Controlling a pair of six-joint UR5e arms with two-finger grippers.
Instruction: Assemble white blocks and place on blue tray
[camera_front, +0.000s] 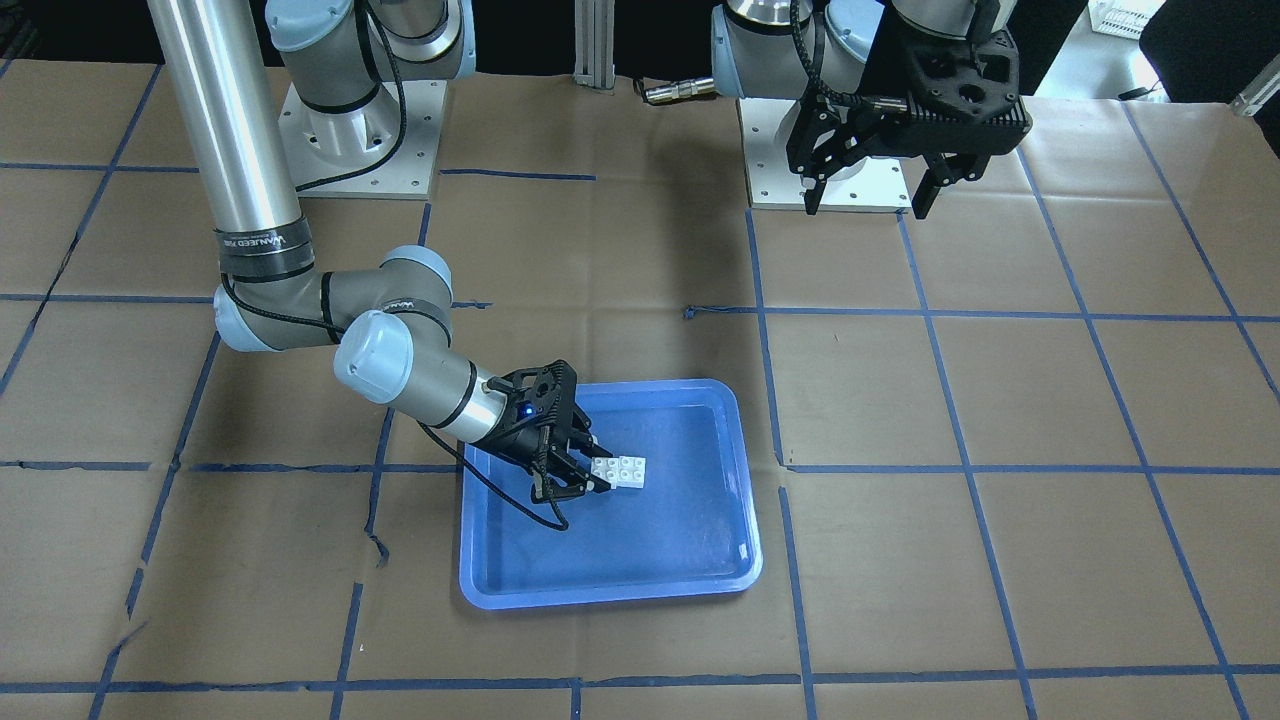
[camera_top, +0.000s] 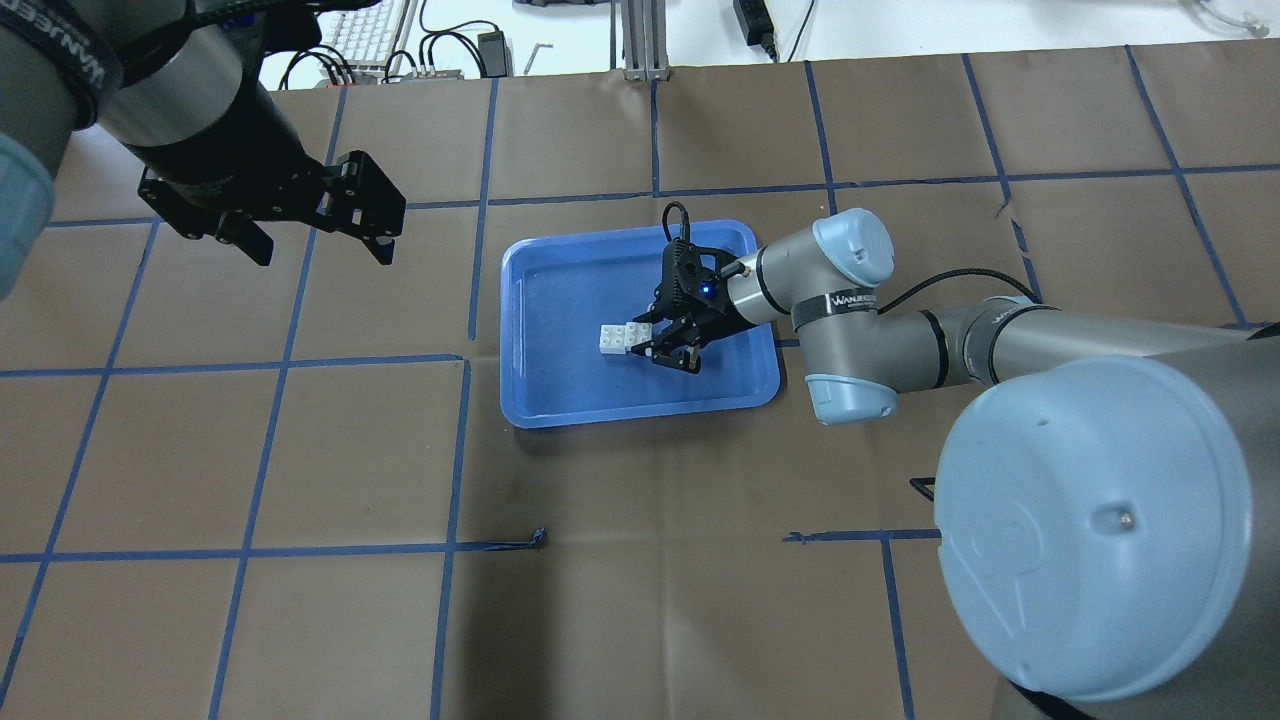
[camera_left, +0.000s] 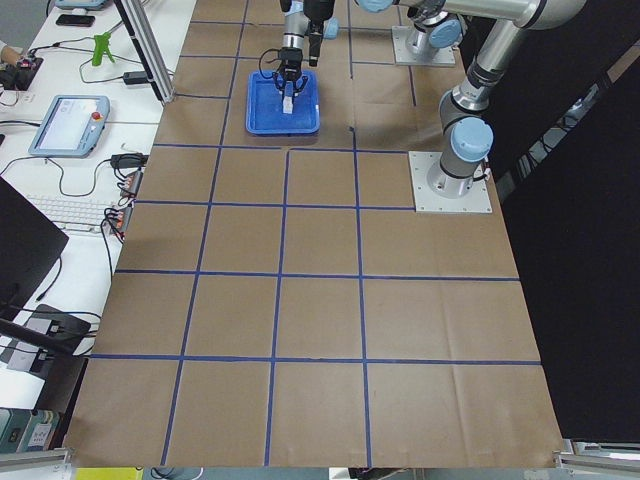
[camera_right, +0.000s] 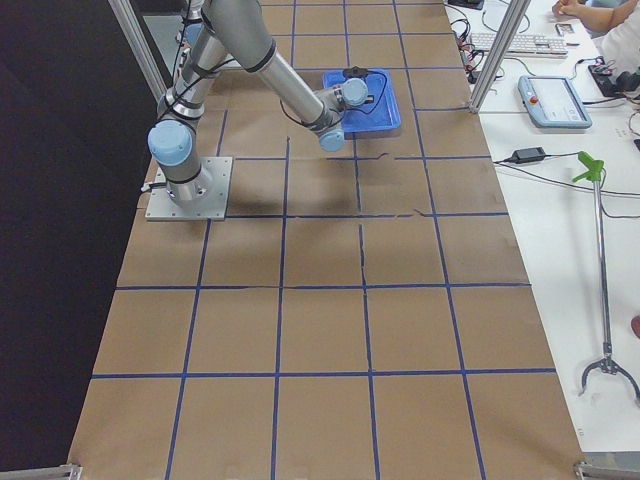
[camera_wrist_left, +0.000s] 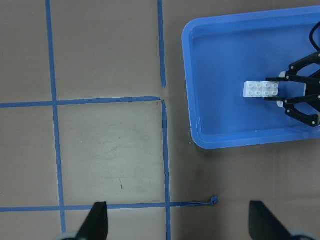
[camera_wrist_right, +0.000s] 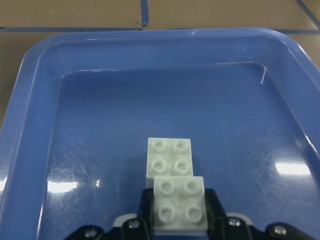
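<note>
My right gripper (camera_top: 650, 342) reaches low into the blue tray (camera_top: 560, 300), which lies flat on a table covered in brown paper (camera_top: 350, 450) marked with a grid of blue tape. Inside the tray, near the middle of its glossy floor, are the two white blocks (camera_top: 620, 339), joined into one piece. In my right wrist view they form a step: the block closer to me sits one level higher and overlaps the near edge of the farther block, and all four round studs show on top of each. My right gripper is closed narrowly on the closer, upper block, with its black fingers (camera_wrist_right: 146, 207) pressed against the block's left and right sides. The farther, lower block juts out past my fingertips toward the tray's middle and appears to rest on the tray floor. My right arm comes in over the tray's edge at a shallow slant, with a small blue light glowing at the wrist. My left gripper (camera_top: 322, 252) hangs well apart from the tray, raised above bare paper on my left side of the table. Its two fingers are spread wide and nothing is between them. From its wrist camera I look straight down on the tray, the blocks and my right fingers.
</note>
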